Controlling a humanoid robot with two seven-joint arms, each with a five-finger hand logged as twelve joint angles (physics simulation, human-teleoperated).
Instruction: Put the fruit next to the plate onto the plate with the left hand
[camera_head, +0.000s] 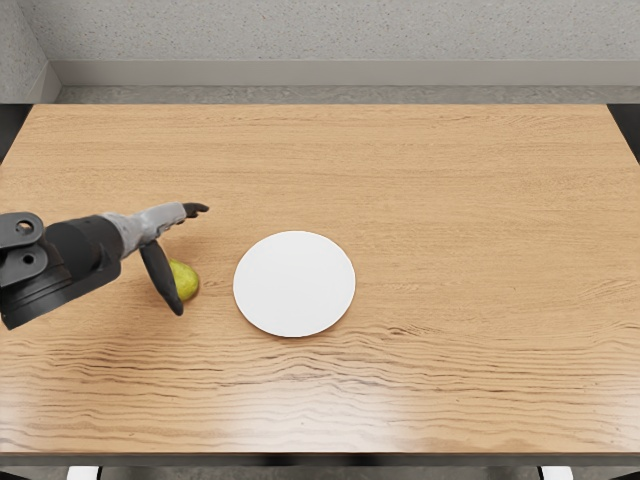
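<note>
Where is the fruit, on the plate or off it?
Off. The fruit lies on the table just left of the bare white plate, with the left hand open by it.

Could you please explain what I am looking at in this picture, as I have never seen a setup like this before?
This is a simulator's render from the robot's head camera, looking down at a slant on a light wooden table. The dark grey limb entering from the left edge is the humanoid robot's left arm, ending in a five-finger left hand. Its fingers are spread: one points away, another reaches down in front of a small yellow-green fruit. The fruit lies on the table just left of a round white plate, apart from it. Nothing is held; whether a finger touches the fruit cannot be told. The right arm is out of view.
</note>
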